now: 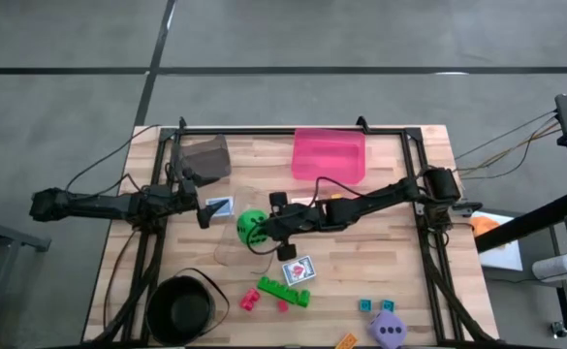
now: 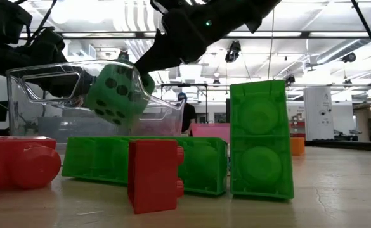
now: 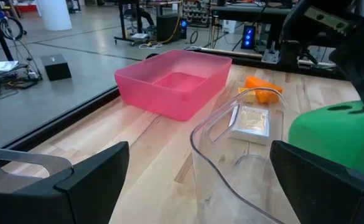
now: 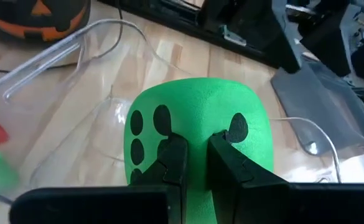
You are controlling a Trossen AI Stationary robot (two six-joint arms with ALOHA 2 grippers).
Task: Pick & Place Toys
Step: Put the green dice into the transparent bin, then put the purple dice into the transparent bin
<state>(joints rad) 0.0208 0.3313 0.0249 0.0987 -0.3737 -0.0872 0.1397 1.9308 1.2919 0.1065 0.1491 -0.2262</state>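
Note:
A green dotted die (image 1: 251, 226) hangs at the table's middle with my right gripper (image 1: 266, 229) shut on it. In the low view the die (image 2: 115, 93) shows behind the near wall of the clear bin (image 2: 39, 79), above the bin's floor. My left gripper (image 1: 204, 209) waits open at the table's left, beside a picture card (image 1: 219, 206). Lying on the table near the front are another card (image 1: 299, 269), green bricks (image 1: 285, 291), pink bricks (image 1: 251, 299), teal bricks (image 1: 364, 304), a purple die (image 1: 389, 331) and an orange brick (image 1: 346, 340). My right gripper pinches a narrow strip of the green die's side (image 4: 197, 155) between its two nearly closed fingers (image 4: 172, 163). The soft surface is squeezed in between them. The fingers slant down from the table's right. The die hangs tilted, clear of the table, over the clear bin (image 4: 76, 43).
A pink bin (image 1: 330, 155) stands at the far middle and a grey bin (image 1: 204, 158) at the far left. A black round bowl (image 1: 179, 310) sits at the near left corner. A black frame (image 1: 293, 131) runs around the table's edges.

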